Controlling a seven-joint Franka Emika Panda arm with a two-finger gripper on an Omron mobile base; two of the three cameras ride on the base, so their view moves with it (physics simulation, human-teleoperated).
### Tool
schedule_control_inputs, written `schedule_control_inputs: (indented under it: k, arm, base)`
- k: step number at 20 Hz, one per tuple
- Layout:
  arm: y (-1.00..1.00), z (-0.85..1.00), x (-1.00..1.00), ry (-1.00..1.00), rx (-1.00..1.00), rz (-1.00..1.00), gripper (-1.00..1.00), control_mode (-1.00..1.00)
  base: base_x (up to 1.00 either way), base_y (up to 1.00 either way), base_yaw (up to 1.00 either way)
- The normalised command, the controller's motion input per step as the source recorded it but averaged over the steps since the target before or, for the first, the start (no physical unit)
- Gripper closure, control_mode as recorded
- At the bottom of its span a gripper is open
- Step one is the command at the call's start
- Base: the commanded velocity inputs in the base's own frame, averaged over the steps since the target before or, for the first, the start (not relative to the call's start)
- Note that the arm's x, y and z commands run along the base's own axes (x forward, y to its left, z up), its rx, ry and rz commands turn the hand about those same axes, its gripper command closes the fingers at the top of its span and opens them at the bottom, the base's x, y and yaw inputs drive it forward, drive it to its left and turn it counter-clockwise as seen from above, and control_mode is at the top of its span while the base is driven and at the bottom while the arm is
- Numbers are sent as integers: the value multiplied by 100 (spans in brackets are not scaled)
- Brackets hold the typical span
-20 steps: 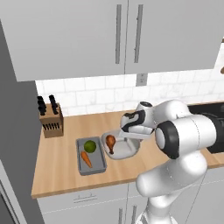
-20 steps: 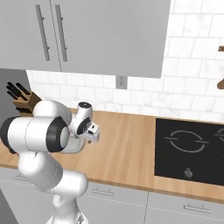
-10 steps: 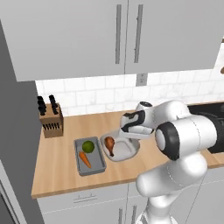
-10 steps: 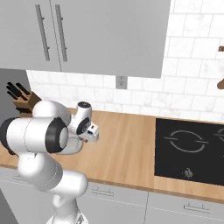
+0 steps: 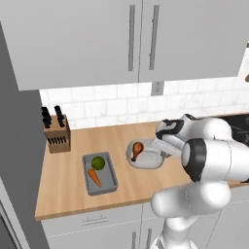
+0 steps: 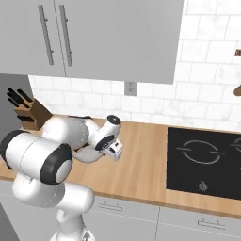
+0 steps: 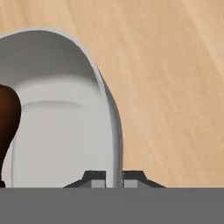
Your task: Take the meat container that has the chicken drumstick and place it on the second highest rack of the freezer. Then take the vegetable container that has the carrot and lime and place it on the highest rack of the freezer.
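Here we look across a wooden kitchen surface (image 5: 116, 187) backed by white tile, with grey cabinets above. From the left base view, a pale oval meat container (image 5: 146, 156) sits near the middle of the surface, and the chicken drumstick (image 5: 136, 148) lies in its left part, glossy orange-brown with its dark bone end pointing down toward us. The robot's white arm reaches over from the right, and its hand comes down at the container's right rim. In the hand view we see the gripper (image 7: 113, 178) with its two dark fingertips drawn close together, one on each side of the container's thin grey wall, so it is clamped on the rim; the drumstick shows as a dark brown shape at the left edge of that view. To the left of the meat container, just apart from it, stands a grey rectangular vegetable container (image 5: 99, 173) holding the lime (image 5: 98, 163) at its far end and the carrot (image 5: 94, 177) nearer us. A wooden knife block (image 5: 56, 136) with dark handles stands at the back left, against the tall grey side panel. In the right base view a black cooktop (image 6: 207, 162) lies well to the right of the arm.
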Motion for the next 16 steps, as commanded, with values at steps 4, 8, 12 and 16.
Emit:
schedule_control_inputs:
  k: [4,8,12,16]
  arm:
    - [-16,35,-3,0,8,-45,100,-100]
    - [6,57,-9,-1,0,-49,100,-100]
    - [1,59,-35,-1,0,-50,100,-100]
    - [23,39,-51,-2,8,-50,100,-100]
  base:
    - [0,0,0]
    - [0,0,0]
    - [0,0,0]
    - [0,0,0]
